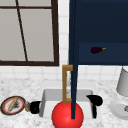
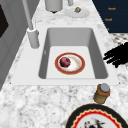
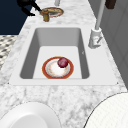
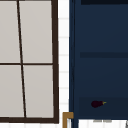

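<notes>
**A:** Where are your hands?

**B:** Both hang at the near edge of the desk [image 1: 20, 87]. My left hand [image 1: 35, 107] floats just right of a small jar [image 1: 27, 106], so close that I cannot say whether it touches. I cannot tell either whether it is curled or relaxed. My right hand [image 1: 95, 100] hovers over the right rim of the sink [image 1: 47, 100], fingers [image 2: 110, 53] spread and straight, holding nothing.

**A:** What is around the jar?

**B:** A patterned plate [image 1: 6, 110] lies just to its left, near the desk's edge. Farther in, a red-rimmed dish [image 2: 78, 68] sits in the basin with a dark red ball [image 2: 65, 62] on it. The faucet [image 2: 33, 37] stands behind the sink.

**A:** And above?

**B:** A dark blue cabinet door [image 1: 73, 75] stands open, edge-on over the middle of the sink, its brown handle [image 1: 64, 83] facing left. An eggplant [image 1: 97, 50] lies on the shelf inside.

**A:** What worries you?

**B:** The jar, I think. It is narrow and upright, so a sideways brush from my left hand could tip it onto the patterned plate or roll it off the near edge. The door is the other hazard. Either hand crossing the sink's middle could strike its edge or snag the handle.
</notes>
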Tool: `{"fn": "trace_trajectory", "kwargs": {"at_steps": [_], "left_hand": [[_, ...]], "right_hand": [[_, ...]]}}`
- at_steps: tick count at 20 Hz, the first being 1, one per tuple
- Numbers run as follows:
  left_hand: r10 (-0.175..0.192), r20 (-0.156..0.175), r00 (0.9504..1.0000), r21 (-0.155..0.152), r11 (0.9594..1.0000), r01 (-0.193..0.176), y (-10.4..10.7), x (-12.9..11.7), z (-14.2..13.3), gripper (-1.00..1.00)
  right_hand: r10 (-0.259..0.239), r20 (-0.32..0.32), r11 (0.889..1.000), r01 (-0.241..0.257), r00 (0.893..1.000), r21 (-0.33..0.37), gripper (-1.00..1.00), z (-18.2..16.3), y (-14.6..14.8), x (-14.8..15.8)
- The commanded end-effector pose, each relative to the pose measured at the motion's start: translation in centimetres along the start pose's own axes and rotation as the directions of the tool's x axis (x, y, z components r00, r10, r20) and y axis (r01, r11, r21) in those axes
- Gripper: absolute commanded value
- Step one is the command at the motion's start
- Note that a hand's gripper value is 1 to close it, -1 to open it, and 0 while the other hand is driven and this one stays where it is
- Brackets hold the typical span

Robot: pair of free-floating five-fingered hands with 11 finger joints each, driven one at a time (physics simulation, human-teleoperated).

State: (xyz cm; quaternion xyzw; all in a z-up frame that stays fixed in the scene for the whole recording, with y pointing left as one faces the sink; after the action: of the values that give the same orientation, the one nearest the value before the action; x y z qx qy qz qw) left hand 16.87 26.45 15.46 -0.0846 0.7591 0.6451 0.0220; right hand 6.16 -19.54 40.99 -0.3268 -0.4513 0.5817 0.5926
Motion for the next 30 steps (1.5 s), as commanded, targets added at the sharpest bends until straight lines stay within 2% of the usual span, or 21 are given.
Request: {"fn": "trace_trajectory", "kwargs": {"at_steps": [1, 5, 7, 9, 13, 17, 23, 30], "left_hand": [[0.0, 0.0, 1.0, 0.0, 1.0, 0.0, 0.0, 0.0, 0.0, 0.0], [0.0, 0.0, 1.0, 0.0, 1.0, 0.0, 0.0, 0.0, 0.0, 0.0], [0.0, 0.0, 1.0, 0.0, 1.0, 0.0, 0.0, 0.0, 0.0, 0.0], [0.0, 0.0, 1.0, 0.0, 1.0, 0.0, 0.0, 0.0, 0.0, 0.0], [0.0, 0.0, 1.0, 0.0, 1.0, 0.0, 0.0, 0.0, 0.0, 0.0], [0.0, 0.0, 1.0, 0.0, 1.0, 0.0, 0.0, 0.0, 0.0, 0.0], [0.0, 0.0, 1.0, 0.0, 1.0, 0.0, 0.0, 0.0, 0.0, 0.0], [0.0, 0.0, 1.0, 0.0, 1.0, 0.0, 0.0, 0.0, 0.0, 0.0]], "right_hand": [[0.0, 0.0, 1.0, 0.0, 1.0, 0.0, -1.0, -1.5, -0.5, 0.2], [0.001, -0.001, 1.0, -0.001, 1.0, 0.007, -1.0, -3.3, -1.1, 0.7], [0.005, 0.005, 0.999, -0.006, 1.0, 0.034, -1.0, -2.8, -0.9, 0.5], [0.014, 0.007, 1.0, -0.014, 1.0, 0.009, -1.0, -2.9, -0.8, 0.8], [0.01, -0.004, 1.0, -0.01, 1.0, 0.015, -1.0, -6.2, -2.5, 1.0], [0.033, -0.046, 0.997, -0.036, 0.998, -0.074, -1.0, -7.9, -3.1, 1.8], [0.029, -0.044, 0.992, -0.034, 0.999, -0.124, -1.0, -12.4, -4.1, 2.8], [0.018, -0.055, 0.989, -0.026, 0.998, -0.146, -1.0, -17.7, -5.8, 3.9]]}}
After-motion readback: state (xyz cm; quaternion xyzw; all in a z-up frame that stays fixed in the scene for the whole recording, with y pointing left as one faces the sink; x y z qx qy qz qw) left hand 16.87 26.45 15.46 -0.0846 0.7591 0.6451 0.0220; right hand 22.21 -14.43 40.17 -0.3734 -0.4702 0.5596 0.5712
